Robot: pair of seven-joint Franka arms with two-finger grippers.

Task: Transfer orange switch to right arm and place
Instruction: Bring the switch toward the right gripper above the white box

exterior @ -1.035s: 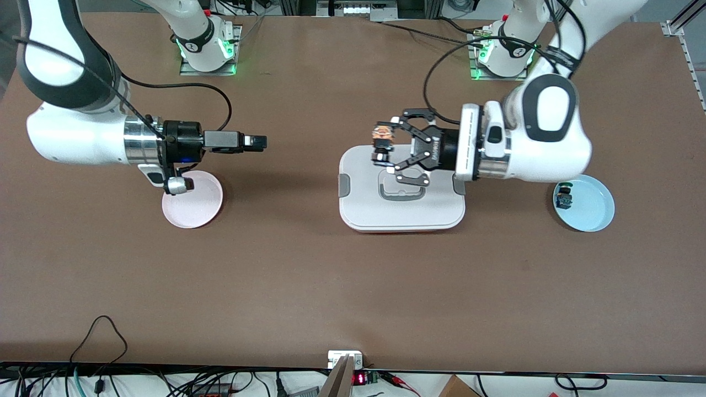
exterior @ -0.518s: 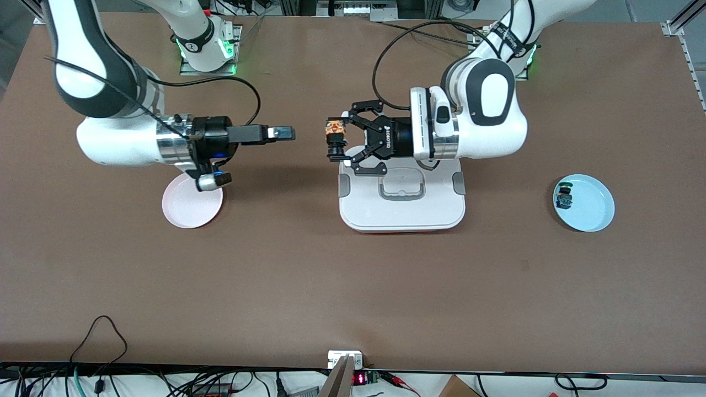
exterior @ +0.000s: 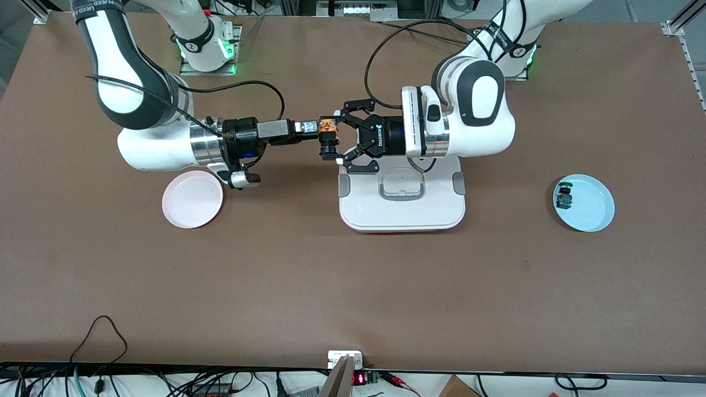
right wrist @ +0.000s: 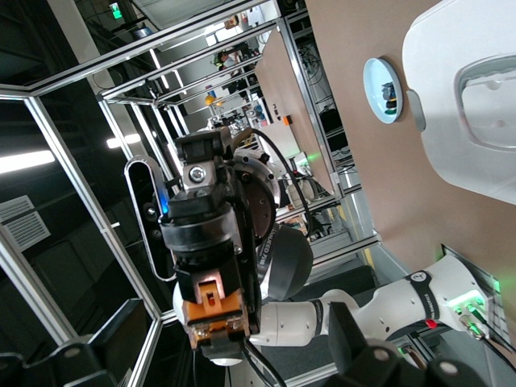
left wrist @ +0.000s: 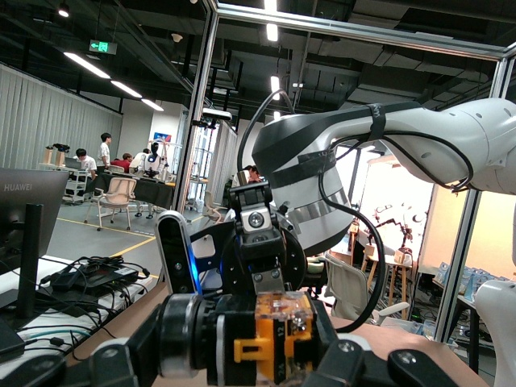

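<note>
Both arms have closed in since a second ago and are now meeting tip to tip.
Up in the air above bare brown table (exterior: pixel 353 286), just off the edge of the smooth white lidded container (exterior: pixel 401 212), the left gripper (exterior: pixel 337 139) is clamping the stubby black orange switch (exterior: pixel 329 128) in its linkage fingers. The right gripper (exterior: pixel 314 127) is standing wide open, its slim fingers flanking the orange cap. A round pink plate (exterior: pixel 192 206) is lying below the right arm; a round blue plate (exterior: pixel 593 205) is carrying a small blue-green part (exterior: pixel 563 197).
</note>
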